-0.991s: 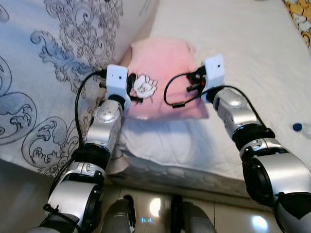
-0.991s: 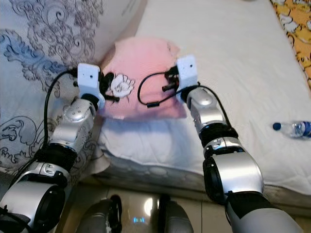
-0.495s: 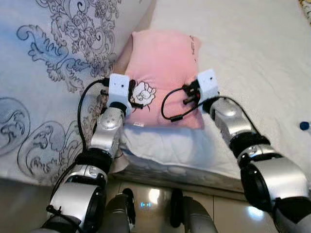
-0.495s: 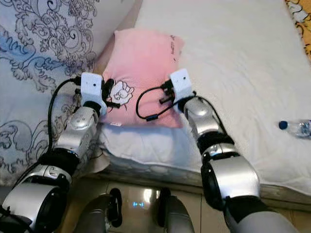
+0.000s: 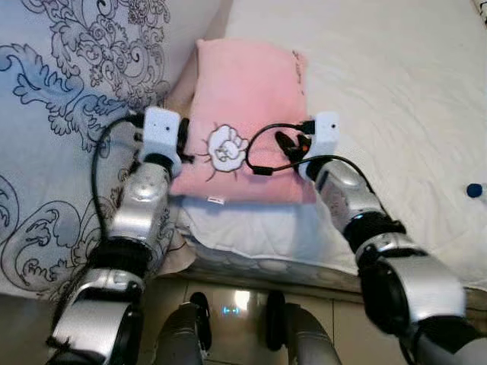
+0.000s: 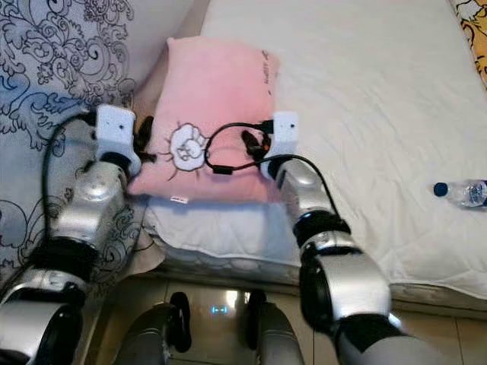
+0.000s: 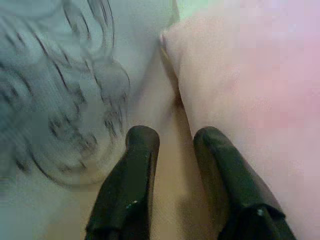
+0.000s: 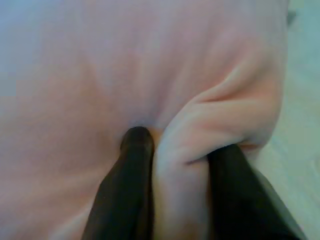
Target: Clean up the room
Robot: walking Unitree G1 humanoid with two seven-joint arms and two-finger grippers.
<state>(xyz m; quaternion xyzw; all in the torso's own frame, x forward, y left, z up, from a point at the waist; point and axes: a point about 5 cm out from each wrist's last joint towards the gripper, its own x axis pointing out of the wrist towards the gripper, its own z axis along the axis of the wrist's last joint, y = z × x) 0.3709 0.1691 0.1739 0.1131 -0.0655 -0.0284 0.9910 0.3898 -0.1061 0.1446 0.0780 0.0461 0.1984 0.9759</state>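
A pink pillow [image 5: 243, 99] with a white emblem [image 5: 226, 147] lies on the white mattress [image 5: 380, 76] near its front edge. My right gripper [image 5: 288, 144] is at the pillow's right side. In the right wrist view it [image 8: 180, 142] is shut on a raised fold of the pink fabric. My left gripper [image 5: 185, 141] is at the pillow's left edge. In the left wrist view its fingers [image 7: 175, 137] stand apart with bare sheet between them, and the pillow [image 7: 250, 90] lies just beside one finger.
A grey-blue patterned quilt [image 5: 61, 114] hangs over the bed's left part. A clear water bottle with a blue cap [image 6: 460, 192] lies on the mattress at far right. Orange patterned fabric [image 6: 475, 23] shows at the top right corner. Glossy tiled floor [image 6: 426, 334] is below the bed edge.
The camera has shifted. The pillow now lies flatter and stretched up the bed. My left gripper has come off the emblem area to the pillow's left edge; the right one stays on the fabric.
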